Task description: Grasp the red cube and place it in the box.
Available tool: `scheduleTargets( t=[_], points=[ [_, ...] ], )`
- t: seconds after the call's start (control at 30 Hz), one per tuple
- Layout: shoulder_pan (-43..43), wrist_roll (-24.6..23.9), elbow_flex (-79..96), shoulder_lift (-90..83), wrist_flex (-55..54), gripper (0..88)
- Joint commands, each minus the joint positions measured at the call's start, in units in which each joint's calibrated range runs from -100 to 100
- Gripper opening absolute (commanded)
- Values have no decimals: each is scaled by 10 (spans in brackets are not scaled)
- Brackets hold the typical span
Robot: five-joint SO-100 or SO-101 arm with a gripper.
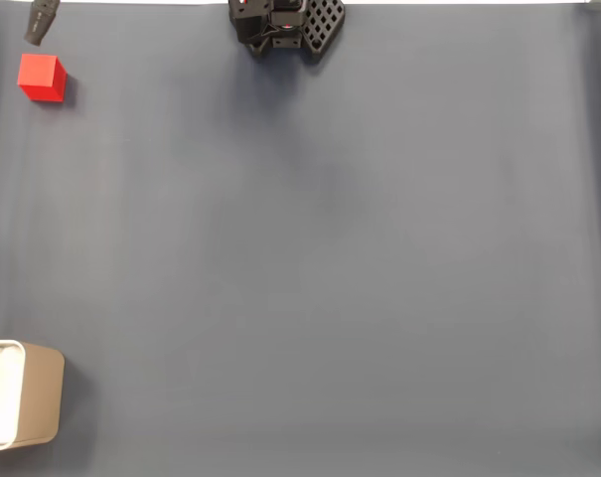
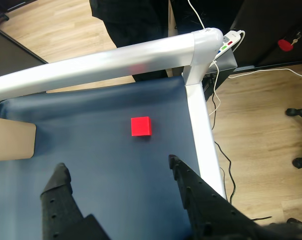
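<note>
The red cube [image 1: 41, 78] sits on the dark blue mat near the far left corner in the fixed view. The box [image 1: 22, 395], white inside with beige-grey sides, stands at the near left edge, partly cut off. My arm [image 1: 285, 28] is based at the top middle and reaches to the top left, near the cube. In the wrist view the gripper [image 2: 116, 172] is open, its black fingers [image 2: 58, 182] spread wide with nothing between them. The cube [image 2: 141, 126] lies on the mat a short way beyond the fingertips. A beige side of the box [image 2: 11, 141] shows at the left edge.
In the fixed view my gripper tip pokes in just above the cube. White rails [image 2: 200, 125] border the mat at its corner. Beyond them are wooden floor, a power strip [image 2: 229, 40] with cables, and a person's dark legs [image 2: 128, 20].
</note>
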Motion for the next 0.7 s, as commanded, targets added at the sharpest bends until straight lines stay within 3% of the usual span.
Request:
scheduleTargets(
  t=[0.0,0.67],
  points=[
    [9,-1,-6,5,-24,469],
    [5,33,57,46,-184,491]
  ],
)
